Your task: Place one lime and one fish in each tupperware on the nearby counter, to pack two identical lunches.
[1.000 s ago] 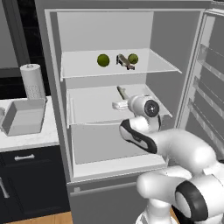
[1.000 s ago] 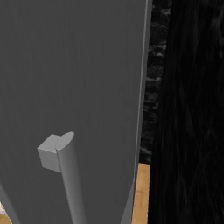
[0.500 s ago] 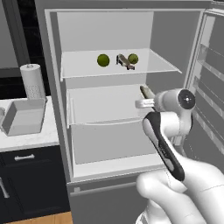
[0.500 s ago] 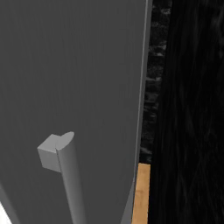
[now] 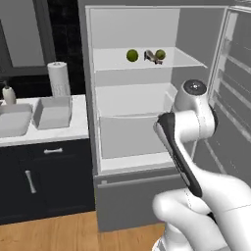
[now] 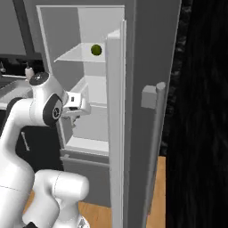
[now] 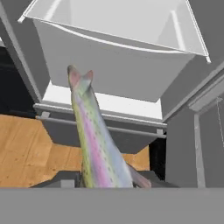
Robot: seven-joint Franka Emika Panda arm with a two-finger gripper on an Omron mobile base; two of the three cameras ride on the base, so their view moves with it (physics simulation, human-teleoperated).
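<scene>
In the hand view my gripper (image 7: 107,181) is shut on a speckled, pink-striped fish (image 7: 94,144), whose tail points away toward the fridge's lower drawer (image 7: 113,70). The right base view has the gripper (image 6: 76,109) hanging just outside the open fridge, in front of its middle shelves. Two green limes (image 5: 132,55) (image 5: 160,54) and another fish (image 5: 152,57) lie on the top fridge shelf; one lime (image 6: 95,50) appears again from the right. A grey open tupperware (image 5: 52,112) stands on the white counter (image 5: 73,131) left of the fridge.
A paper towel roll (image 5: 59,78) stands behind the tupperware, and a second tupperware with a soap bottle (image 5: 7,93) behind it lies further left. The open fridge door (image 6: 118,124) stands close on my right. Black cabinets (image 5: 44,176) and wood floor (image 5: 59,235) are below.
The arm has pulled back out of the middle shelf with the fish still gripped. Both base views have shifted, so the base has moved; the right one now looks into the fridge.
</scene>
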